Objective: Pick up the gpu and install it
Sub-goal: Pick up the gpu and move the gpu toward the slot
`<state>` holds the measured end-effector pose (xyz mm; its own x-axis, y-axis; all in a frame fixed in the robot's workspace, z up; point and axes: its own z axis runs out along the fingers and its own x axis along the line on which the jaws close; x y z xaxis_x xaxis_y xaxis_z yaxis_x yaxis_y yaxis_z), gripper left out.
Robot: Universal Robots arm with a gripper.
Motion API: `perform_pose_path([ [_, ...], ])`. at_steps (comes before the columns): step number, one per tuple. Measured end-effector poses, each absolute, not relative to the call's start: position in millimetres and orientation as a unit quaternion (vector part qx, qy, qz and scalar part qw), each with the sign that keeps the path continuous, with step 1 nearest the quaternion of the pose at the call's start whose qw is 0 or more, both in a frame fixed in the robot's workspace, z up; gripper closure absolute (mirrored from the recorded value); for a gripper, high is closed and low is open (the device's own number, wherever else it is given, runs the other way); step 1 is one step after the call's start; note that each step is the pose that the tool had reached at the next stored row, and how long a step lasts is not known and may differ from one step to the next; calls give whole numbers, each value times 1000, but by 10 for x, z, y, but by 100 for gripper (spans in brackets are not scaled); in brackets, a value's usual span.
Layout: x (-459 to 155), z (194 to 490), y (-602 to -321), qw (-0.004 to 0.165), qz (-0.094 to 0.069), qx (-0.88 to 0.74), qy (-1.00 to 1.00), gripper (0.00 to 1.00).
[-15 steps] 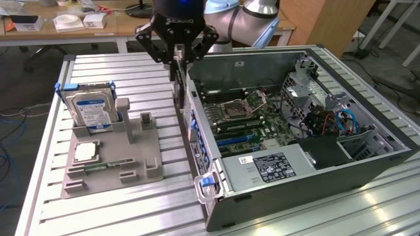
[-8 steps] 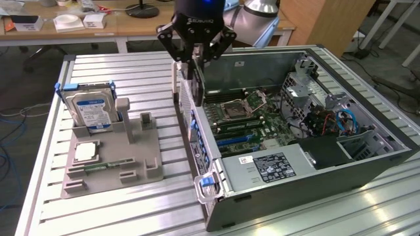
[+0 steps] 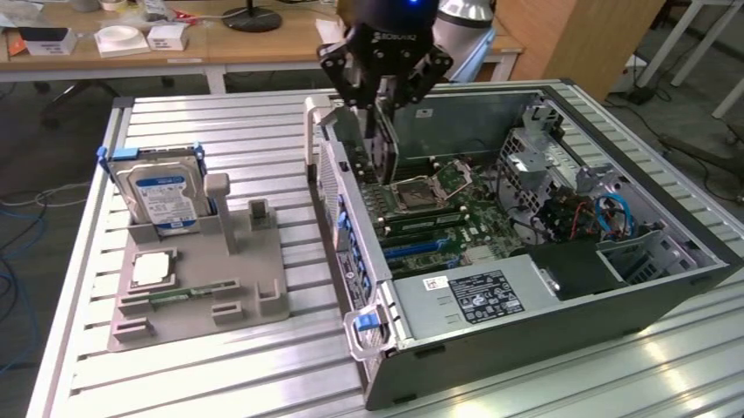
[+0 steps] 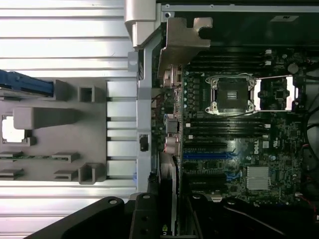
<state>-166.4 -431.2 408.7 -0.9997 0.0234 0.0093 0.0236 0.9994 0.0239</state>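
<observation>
Gripper (image 3: 384, 106) jaws are seen closed on the gpu (image 3: 386, 150), which is held edge-on and upright inside the open computer case (image 3: 546, 348), above the motherboard (image 3: 465, 209) near the rear wall and apparently not yet seated. For a clean install, the card's lower edge is best kept parallel to the blue expansion slot (image 4: 207, 155), with its end bracket lined up at the rear wall, so that tilting is avoided
</observation>
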Motion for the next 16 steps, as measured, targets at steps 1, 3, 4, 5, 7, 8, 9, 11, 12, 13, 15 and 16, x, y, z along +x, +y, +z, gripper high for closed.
perform_pose_path([
  [1, -1618, 4088, -4312, 5, -12, -12, -1000, 73],
  [3, -1527, 4087, -4312, 4, -12, -12, -1000, 73],
  [4, -1483, 4087, -4311, 4, -12, -12, -1000, 73],
  [5, -1438, 4087, -4312, 5, -12, -12, -1000, 73],
  [7, -1345, 4087, -4312, 5, -12, -12, -1000, 73],
  [8, -1300, 4087, -4312, 5, -12, -12, -1000, 73],
  [9, -1255, 4087, -4312, 5, -12, -12, -1000, 73],
  [11, -1166, 4087, -4312, 5, -12, -12, -1000, 73],
  [12, -1121, 4087, -4312, 4, -12, -12, -1000, 73],
  [13, -1073, 4087, -4312, 5, -12, -12, -1000, 73],
  [15, -987, 4086, -4311, 5, -12, -12, -1000, 73],
  [16, -944, 4086, -4312, 4, -12, -12, -1000, 73],
])
